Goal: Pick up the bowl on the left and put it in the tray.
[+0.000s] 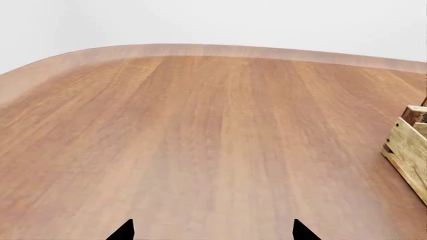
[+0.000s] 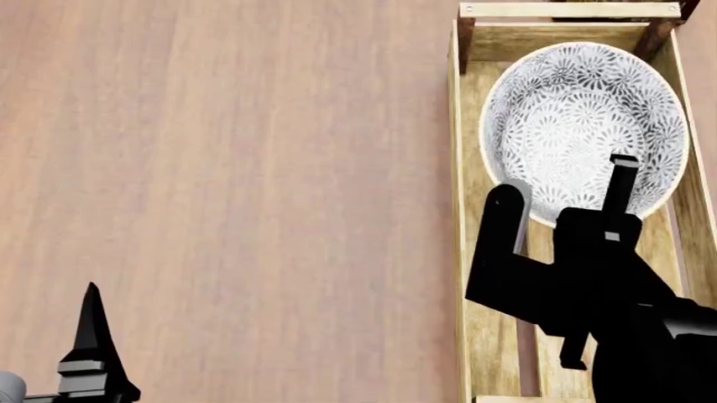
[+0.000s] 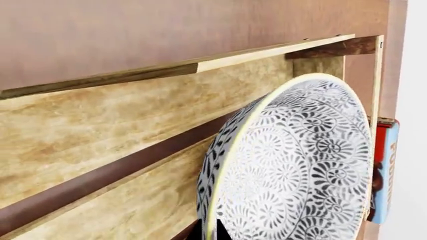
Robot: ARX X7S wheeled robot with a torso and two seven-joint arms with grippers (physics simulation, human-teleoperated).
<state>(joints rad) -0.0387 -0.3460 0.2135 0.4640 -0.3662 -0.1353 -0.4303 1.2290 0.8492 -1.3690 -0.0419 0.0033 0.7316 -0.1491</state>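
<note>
Right claw [image 2: 566, 195] is hovering over the tray [image 2: 457, 210], its two dark fingers closed on the near rim of the bowl [image 2: 583, 117]; one finger is overlapping the bowl's rim in the head view, the other is reaching past it over the bowl's inside. The bowl's rim is sitting between the fingers. That bowl is held over the tray, toward the tray's far end, its patterned inside facing up. In the right wrist view the bowl [image 3: 293, 165] is filling the picture against the tray's slatted bottom [image 3: 100, 130], and a small red and blue box [image 3: 385, 170] is showing just beyond the tray's far end. Left claw [image 2: 96, 353] is hanging well apart from the tray, over the bare brown desk [image 2: 224, 168]; in its own wrist view its two tips [image 1: 123, 231] are standing wide apart above the desk, with one corner of the tray [image 1: 408, 145] showing at the edge.
</note>
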